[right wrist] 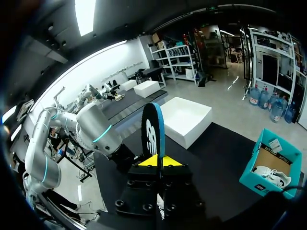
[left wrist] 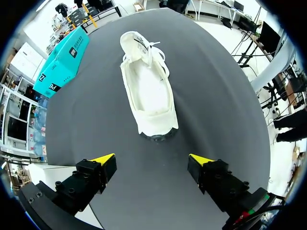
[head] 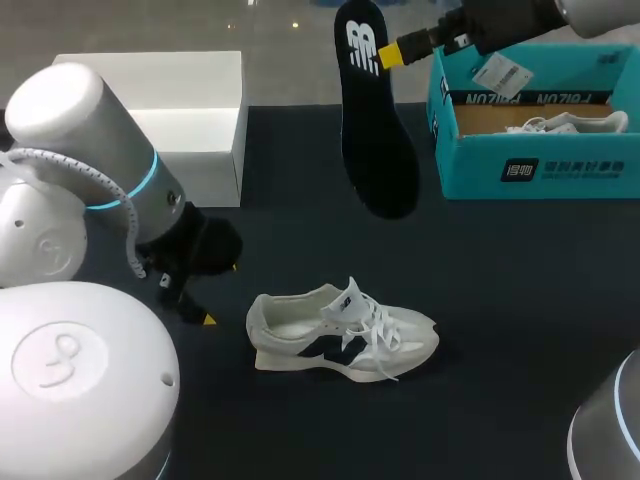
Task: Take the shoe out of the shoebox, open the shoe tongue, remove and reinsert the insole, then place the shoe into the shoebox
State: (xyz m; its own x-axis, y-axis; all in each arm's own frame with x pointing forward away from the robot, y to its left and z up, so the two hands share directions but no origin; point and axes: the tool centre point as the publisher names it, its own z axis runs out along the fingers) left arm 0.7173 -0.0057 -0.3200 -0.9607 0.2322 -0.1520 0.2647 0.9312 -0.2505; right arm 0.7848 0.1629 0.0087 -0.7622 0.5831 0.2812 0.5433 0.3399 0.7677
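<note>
A: Head view: your right claw (head: 385, 55) pinches one insole (head: 375, 130) by its end, high over the counter (head: 520, 300). That thin hold could slip.
B: One shoe (head: 340, 335) on the counter, a second shoe (head: 570, 123) in the single shoebox (head: 540, 165).
A: Left wrist: left claw (left wrist: 152, 160) spread, shoe ahead, unheld. It may skid.
B: Right wrist: insole edge-on in that pinch.

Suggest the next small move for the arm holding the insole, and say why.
Probably lower the right gripper toward the opening of the shoe: it is shut on the insole, held in the air, while the shoe lies on the table just ahead of the open left gripper.
</note>
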